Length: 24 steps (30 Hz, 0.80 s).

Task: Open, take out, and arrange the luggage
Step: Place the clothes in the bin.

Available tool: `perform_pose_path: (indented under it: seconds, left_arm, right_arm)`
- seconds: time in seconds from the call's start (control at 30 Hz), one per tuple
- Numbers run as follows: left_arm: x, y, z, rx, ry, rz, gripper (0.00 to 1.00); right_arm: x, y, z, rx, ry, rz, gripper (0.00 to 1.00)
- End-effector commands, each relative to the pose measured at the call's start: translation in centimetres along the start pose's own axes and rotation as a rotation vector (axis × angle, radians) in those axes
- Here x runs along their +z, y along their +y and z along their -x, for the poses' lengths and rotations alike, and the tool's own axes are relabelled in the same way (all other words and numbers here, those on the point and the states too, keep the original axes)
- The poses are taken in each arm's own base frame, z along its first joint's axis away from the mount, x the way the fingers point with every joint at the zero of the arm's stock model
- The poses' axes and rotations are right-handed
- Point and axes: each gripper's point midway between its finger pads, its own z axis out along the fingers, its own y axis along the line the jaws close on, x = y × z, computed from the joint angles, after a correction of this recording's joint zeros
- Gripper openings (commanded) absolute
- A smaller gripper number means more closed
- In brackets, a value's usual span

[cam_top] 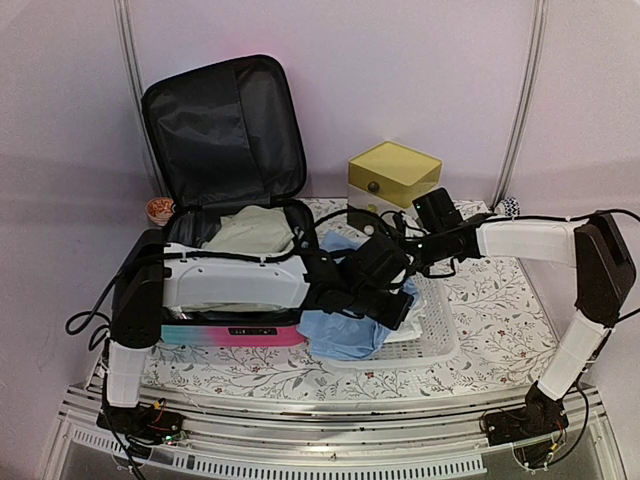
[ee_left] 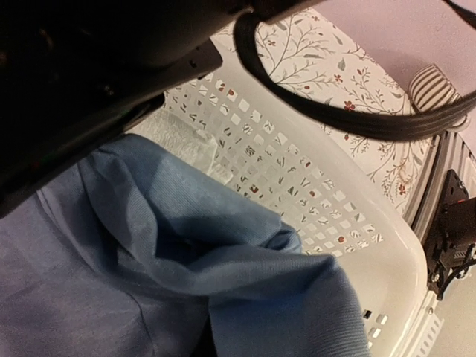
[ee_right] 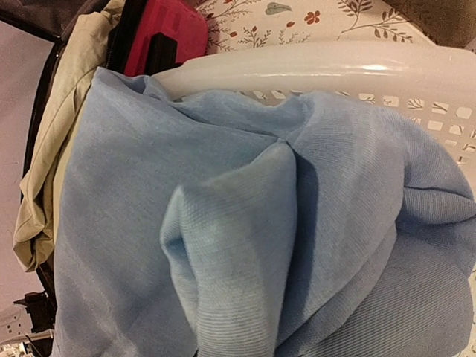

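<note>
Luggage (cam_top: 225, 130) lid upright; blue cloth (ee_right: 223, 223) draped over basket (ee_right: 335, 63) rim

A blue garment (cam_top: 345, 332) heaps over the white basket's (cam_top: 445, 345) left side, hard against the open luggage (cam_top: 230, 335). Bare tablecloth (cam_top: 495, 305) right of the basket offers passage; a yellow-topped box (cam_top: 393, 172) closes the rear.

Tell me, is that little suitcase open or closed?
Open. The suitcase has its lid raised upright with the black lining showing, and beige cloth lies inside the base.
</note>
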Motion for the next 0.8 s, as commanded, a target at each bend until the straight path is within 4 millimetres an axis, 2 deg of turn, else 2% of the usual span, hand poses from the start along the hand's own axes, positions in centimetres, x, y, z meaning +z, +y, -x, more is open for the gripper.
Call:
perform_pose_path:
  seconds: [0.0,0.3,0.53,0.77]
  left_arm:
    - [-0.3,-3.7,1.5,-0.02,-0.045,-0.096,0.0]
    - [1.0,-4.5,1.7,-0.103,-0.053,-0.114,0.0]
    - [0.9,-5.1,3.2,-0.14,-0.1,-0.102,0.0]
    - [1.7,-5.9,2.7,-0.172,-0.078,-0.13,0.0]
  right_arm:
    - [-0.1,0.0,3.0,-0.05,-0.075,-0.016,0.02]
    - [-0.5,-0.1,3.8,-0.089,-0.081,-0.004,0.02]
    - [0.2,0.2,4.1,-0.136,-0.057,0.005,0.02]
    - [0.6,0.3,4.0,-0.152,-0.033,0.016,0.02]
